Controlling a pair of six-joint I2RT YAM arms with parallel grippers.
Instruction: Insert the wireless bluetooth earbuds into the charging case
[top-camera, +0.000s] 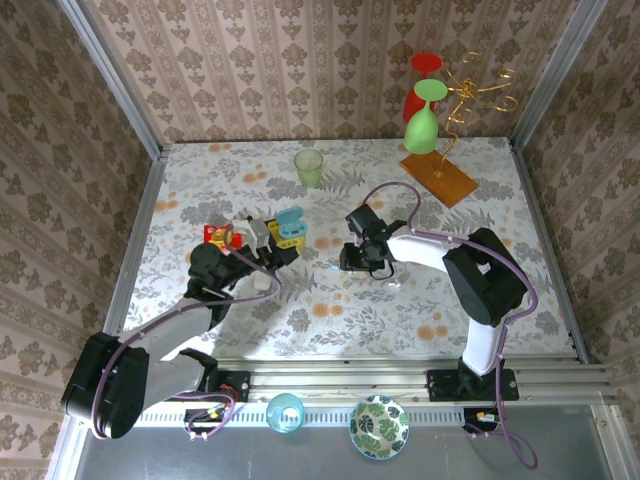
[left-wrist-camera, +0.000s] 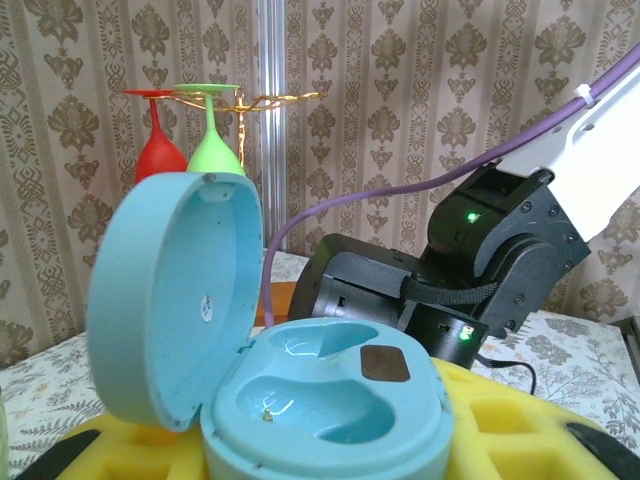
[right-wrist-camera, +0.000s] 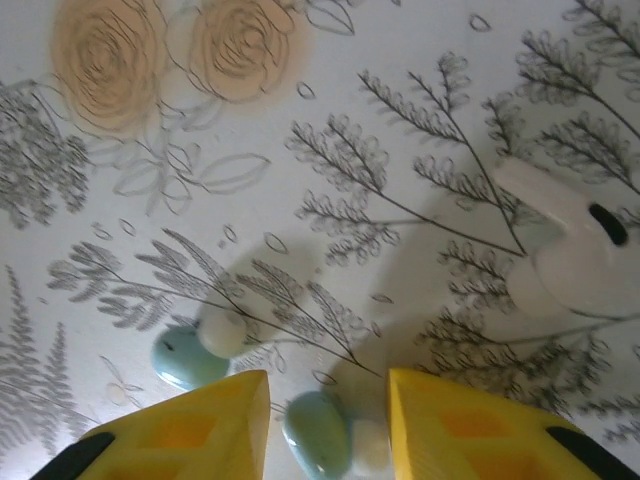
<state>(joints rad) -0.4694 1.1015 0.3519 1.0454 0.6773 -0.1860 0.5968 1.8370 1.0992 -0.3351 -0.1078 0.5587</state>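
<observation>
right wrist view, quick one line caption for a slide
Right gripper open over the floral table, one pale-blue earbud between its yellow fingers, a second earbud lying nearby.

We lose the lower part of one earbud (right-wrist-camera: 318, 432) at the right wrist view's bottom edge. The charging case (left-wrist-camera: 330, 405) is not in that view.

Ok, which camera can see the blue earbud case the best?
The left wrist view: the charging case is close up, lid open, both wells empty. The top external view shows it as a small blue shape.
</observation>
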